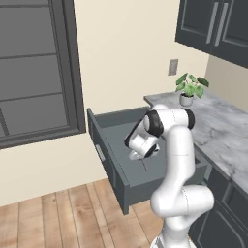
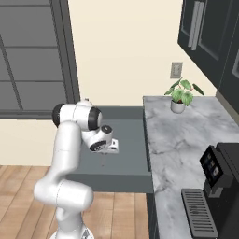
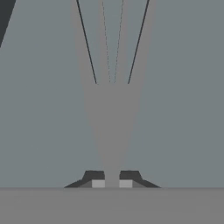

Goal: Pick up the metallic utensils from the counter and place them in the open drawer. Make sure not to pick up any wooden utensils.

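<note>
My gripper is shut on a grey metal fork, one of the metallic utensils, whose tines point away from the fingertips over the drawer floor. In the left base view the gripper hangs inside the open drawer, a dark blue-grey box pulled out from the end of the counter. The fork shows as a thin sliver below the fingers. From the right side the gripper sits over the drawer floor, left of the counter. The wooden utensils are out of view.
A potted plant stands at the counter's far corner. A black coffee machine occupies the near right of the counter. Dark upper cabinets hang above. A silver bar handle is on the drawer front.
</note>
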